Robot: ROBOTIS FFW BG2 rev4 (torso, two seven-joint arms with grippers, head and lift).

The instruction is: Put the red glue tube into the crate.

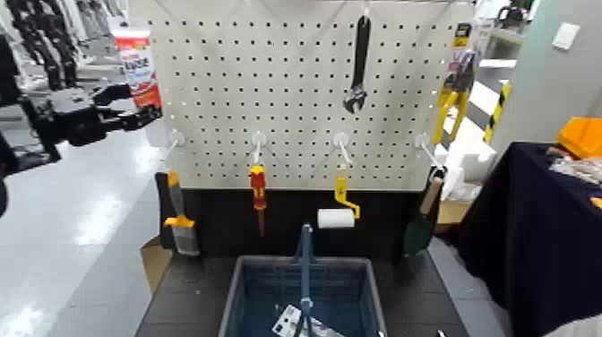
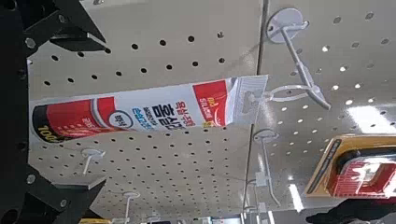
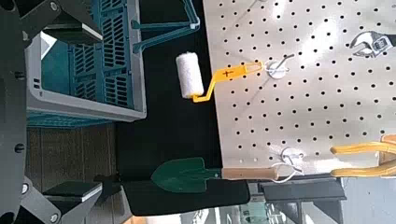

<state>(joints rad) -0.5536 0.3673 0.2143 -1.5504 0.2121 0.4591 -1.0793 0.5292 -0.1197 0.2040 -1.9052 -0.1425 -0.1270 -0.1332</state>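
Observation:
The red glue tube hangs from a hook by its flat white end, at the upper left edge of the pegboard. My left gripper is raised beside it and open. Its dark fingers straddle the tube's cap end without touching it. The blue-grey crate stands on the dark table under the board, its thin handle upright. My right gripper is out of the head view; its own wrist view shows it open and empty, off to the crate's side.
On the pegboard hang a black wrench, a brush, a red-and-yellow screwdriver, a paint roller, a green trowel and yellow pliers. White papers lie in the crate. A dark-draped table stands at right.

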